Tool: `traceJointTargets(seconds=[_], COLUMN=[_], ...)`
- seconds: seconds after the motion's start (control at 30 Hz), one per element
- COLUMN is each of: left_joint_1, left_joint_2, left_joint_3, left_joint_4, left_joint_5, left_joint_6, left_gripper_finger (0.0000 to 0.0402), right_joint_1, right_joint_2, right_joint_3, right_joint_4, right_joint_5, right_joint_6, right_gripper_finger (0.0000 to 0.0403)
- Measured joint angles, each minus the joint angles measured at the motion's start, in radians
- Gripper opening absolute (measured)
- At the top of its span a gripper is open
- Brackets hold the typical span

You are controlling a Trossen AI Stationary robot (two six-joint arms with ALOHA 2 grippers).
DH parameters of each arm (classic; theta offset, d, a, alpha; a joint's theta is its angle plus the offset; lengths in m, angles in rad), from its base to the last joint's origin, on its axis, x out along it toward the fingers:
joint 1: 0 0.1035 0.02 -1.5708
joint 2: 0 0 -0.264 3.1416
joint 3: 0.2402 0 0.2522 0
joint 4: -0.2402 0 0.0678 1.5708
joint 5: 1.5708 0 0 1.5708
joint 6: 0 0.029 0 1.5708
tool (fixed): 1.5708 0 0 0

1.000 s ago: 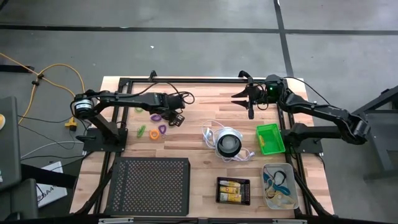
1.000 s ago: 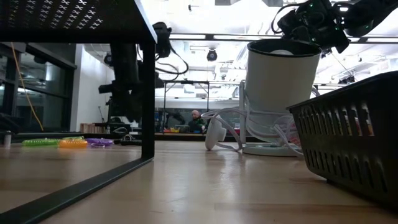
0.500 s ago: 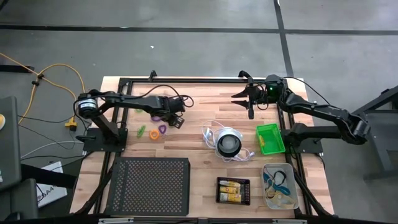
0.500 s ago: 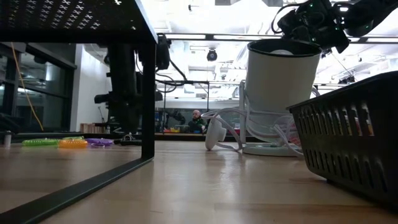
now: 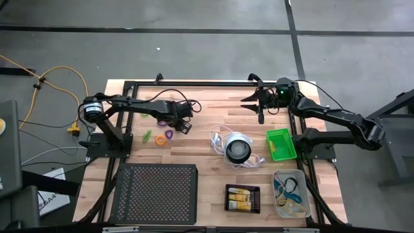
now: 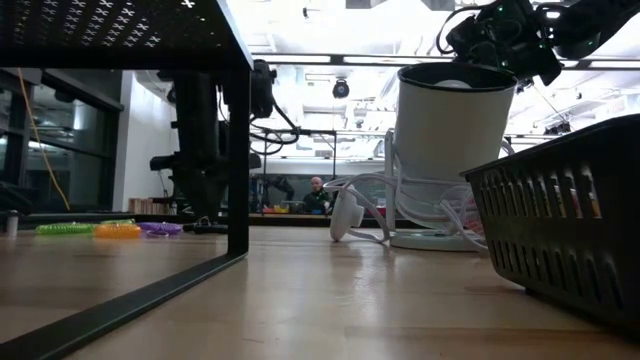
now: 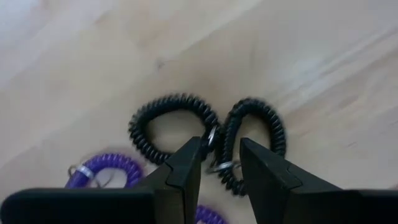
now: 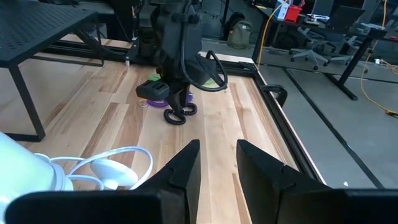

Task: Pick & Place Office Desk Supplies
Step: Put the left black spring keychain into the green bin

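Two joined black coil loops [image 7: 176, 99] lie flat on the wooden table, and a purple loop [image 7: 102, 163] lies beside them. My left gripper [image 7: 221, 146] points down just above them, open, with one finger on each side of the place where the two loops meet. I cannot tell whether it touches them. In the high view, my left gripper [image 5: 183, 121] is at the table's far left, with purple [image 5: 168, 134], orange [image 5: 160, 139] and green [image 5: 147, 136] loops nearby. My right gripper [image 8: 217, 155] hangs open in the air at the far right [image 5: 261, 103], holding nothing.
A black perforated stand [image 5: 155, 193] fills the near left. A round white-and-black object with a white cord [image 5: 238, 149] sits mid-table. A green tray [image 5: 281, 144], a clear tray [image 5: 290, 193] with cords and a black tray [image 5: 242, 198] with yellow packs stand on the right.
My left gripper has gone down toward the black coil loops and still points down. Its fingers have kept the same gap. The loops have not moved.
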Motion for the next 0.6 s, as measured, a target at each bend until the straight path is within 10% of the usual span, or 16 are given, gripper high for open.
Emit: traceJointTargets(seconds=[0.6], left_joint_1=[0.002], left_joint_2=[0.0], left_joint_3=[-0.007], left_joint_4=[-0.003], left_joint_5=[-0.023], left_joint_6=[-0.003], left_gripper_finger=[0.0071], right_joint_1=[0.0], right_joint_2=[0.0], right_joint_3=[0.0], right_joint_4=[-0.003], right_joint_5=[0.0], right_joint_6=[0.0], right_gripper_finger=[0.0093])
